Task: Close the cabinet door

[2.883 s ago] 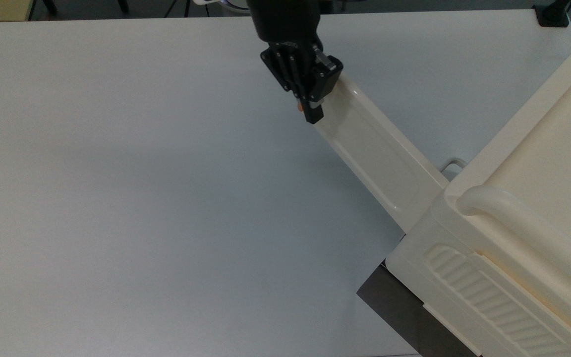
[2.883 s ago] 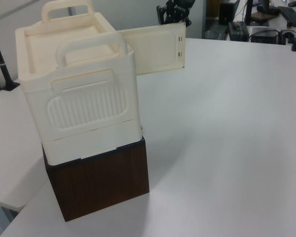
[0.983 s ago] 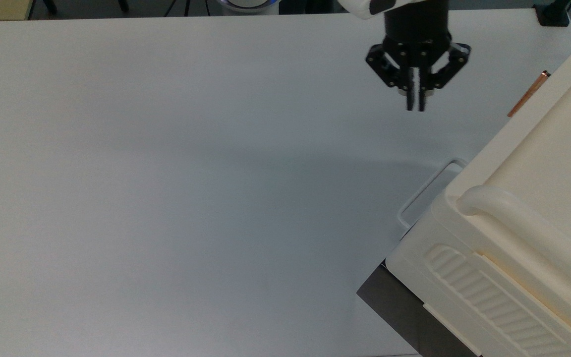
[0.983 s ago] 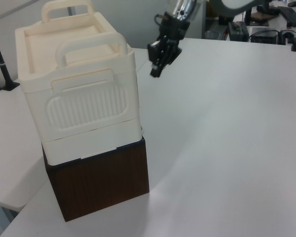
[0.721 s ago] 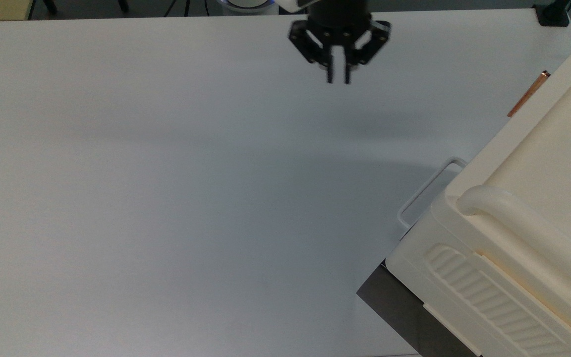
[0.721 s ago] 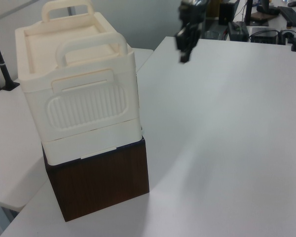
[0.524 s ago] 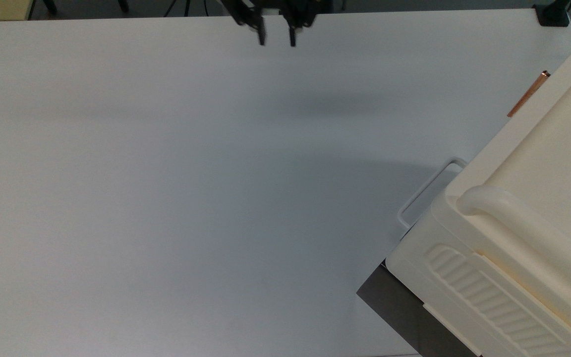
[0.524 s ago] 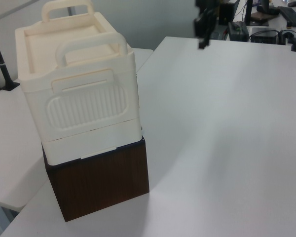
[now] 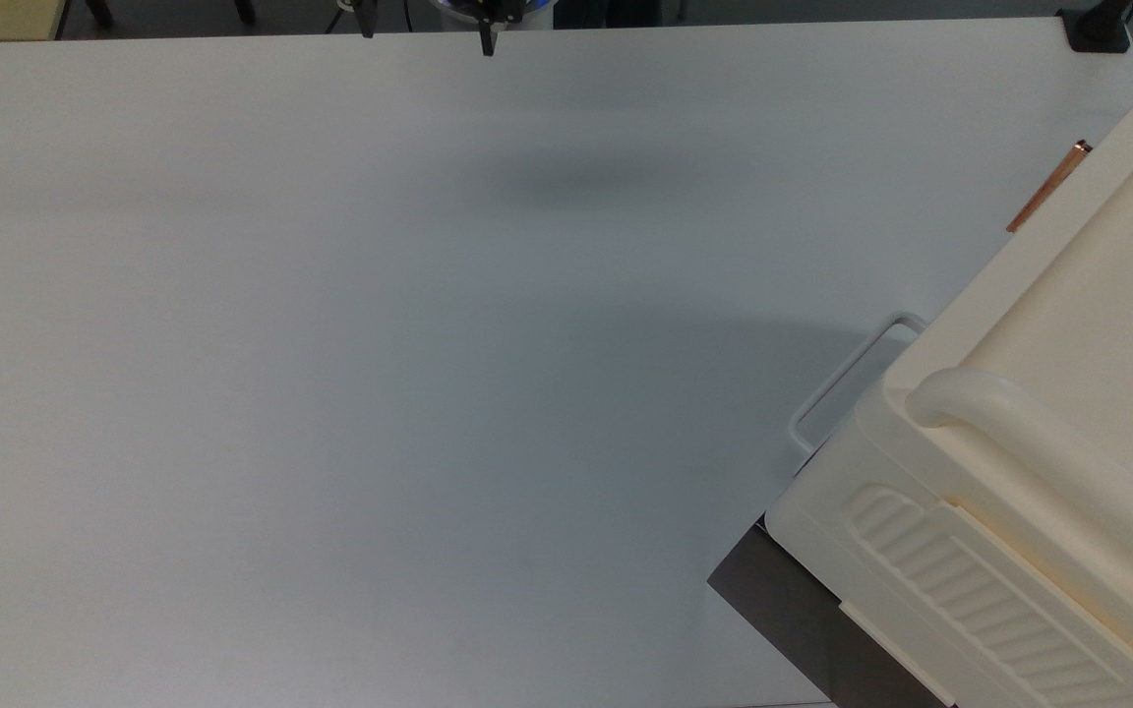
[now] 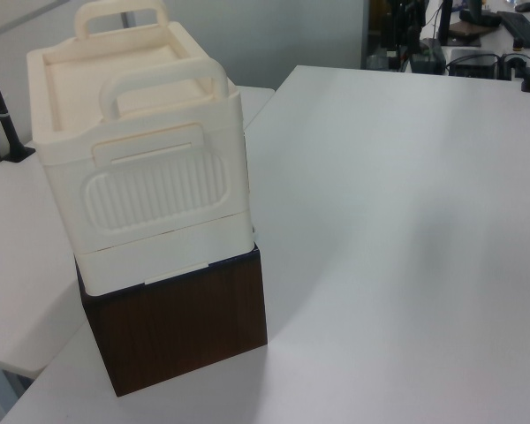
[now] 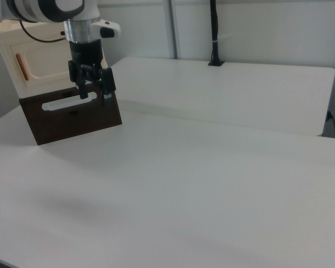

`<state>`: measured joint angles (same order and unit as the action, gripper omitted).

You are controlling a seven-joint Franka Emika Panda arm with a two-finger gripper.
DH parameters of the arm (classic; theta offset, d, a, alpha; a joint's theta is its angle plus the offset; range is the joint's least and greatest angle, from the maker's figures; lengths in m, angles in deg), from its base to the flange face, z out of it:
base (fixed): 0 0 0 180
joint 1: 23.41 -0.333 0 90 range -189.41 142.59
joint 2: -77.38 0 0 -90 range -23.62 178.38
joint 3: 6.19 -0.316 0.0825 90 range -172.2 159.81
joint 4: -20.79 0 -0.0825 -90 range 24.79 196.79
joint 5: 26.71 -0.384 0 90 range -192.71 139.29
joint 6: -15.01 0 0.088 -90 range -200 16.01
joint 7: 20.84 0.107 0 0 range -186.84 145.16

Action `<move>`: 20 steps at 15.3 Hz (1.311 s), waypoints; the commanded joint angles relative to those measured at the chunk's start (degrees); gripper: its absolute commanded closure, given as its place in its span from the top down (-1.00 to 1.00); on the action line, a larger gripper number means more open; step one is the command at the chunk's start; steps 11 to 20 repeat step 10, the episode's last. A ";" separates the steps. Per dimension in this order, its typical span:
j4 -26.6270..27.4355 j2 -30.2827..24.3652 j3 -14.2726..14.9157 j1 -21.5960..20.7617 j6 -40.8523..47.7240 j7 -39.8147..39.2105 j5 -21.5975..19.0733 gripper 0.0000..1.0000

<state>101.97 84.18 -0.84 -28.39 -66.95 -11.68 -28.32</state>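
Observation:
The cream cabinet [image 9: 1068, 393] stands at the top view's right edge, raised on a dark brown box [image 10: 177, 327]. In the right view the cabinet door [image 11: 44, 58] lies flush in the cabinet's front, with its copper-orange handle [image 11: 22, 67] upright near the right view's left end. That handle [image 9: 1048, 187] also pokes out beside the cabinet's top rim in the top view. My gripper [image 9: 427, 37] hangs at the table's far edge, well away from the cabinet. The gripper [image 11: 95, 94] is open, fingers spread wide, holding nothing.
A white handle sticks out from the dark brown box's front. The white table [image 9: 380, 393] spreads wide across the top view's left and middle. A black post [image 11: 214, 33] stands on a second table behind. Desks with dark equipment [image 10: 477, 35] sit beyond the table.
The door, open with the gripper at its handle end 2.9 s ago, now sits shut. Over the last second the gripper drew away toward the top view's upper left and spread its fingers.

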 commanded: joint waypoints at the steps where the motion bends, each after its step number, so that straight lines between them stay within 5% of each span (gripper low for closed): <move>1: 2.05 -3.55 -0.17 2.60 -0.49 -1.07 0.73 1.00; 20: 2.66 -4.17 -0.17 4.10 -2.95 -4.58 0.73 1.00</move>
